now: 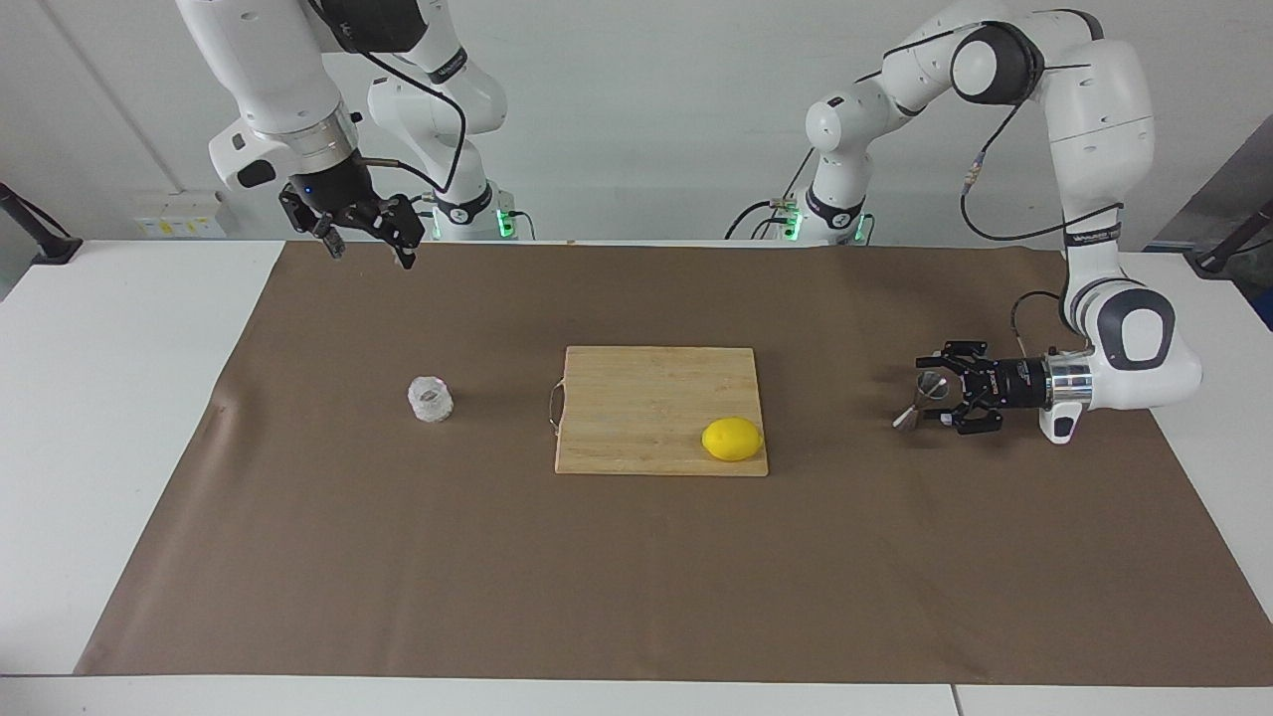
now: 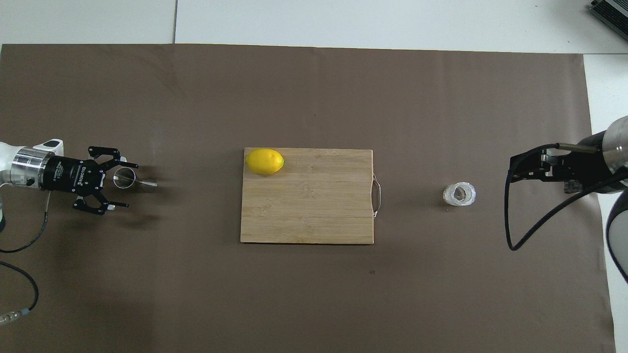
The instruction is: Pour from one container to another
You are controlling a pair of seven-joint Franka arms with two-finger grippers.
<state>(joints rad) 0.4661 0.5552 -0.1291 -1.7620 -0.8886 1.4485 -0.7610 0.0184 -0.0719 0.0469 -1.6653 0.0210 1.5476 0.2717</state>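
Note:
The textured glass cup (image 1: 430, 400) stands on the brown mat toward the right arm's end of the table; it also shows in the overhead view (image 2: 459, 194). The steel jigger (image 1: 920, 398) is on the mat toward the left arm's end and looks upright; it also shows in the overhead view (image 2: 128, 178). My left gripper (image 1: 931, 390) lies level and low at the jigger, fingers open on either side of it, also seen in the overhead view (image 2: 128, 185). My right gripper (image 1: 366, 244) is open and empty, raised above the mat toward the right arm's end, apart from the cup; it also shows from overhead (image 2: 532, 166).
A wooden cutting board (image 1: 636, 398) with a wire handle lies mid-table, also seen from overhead (image 2: 306, 211). A yellow lemon (image 1: 732, 439) rests on its corner toward the left arm's end, also seen from overhead (image 2: 265, 161). The brown mat (image 1: 636, 577) covers most of the table.

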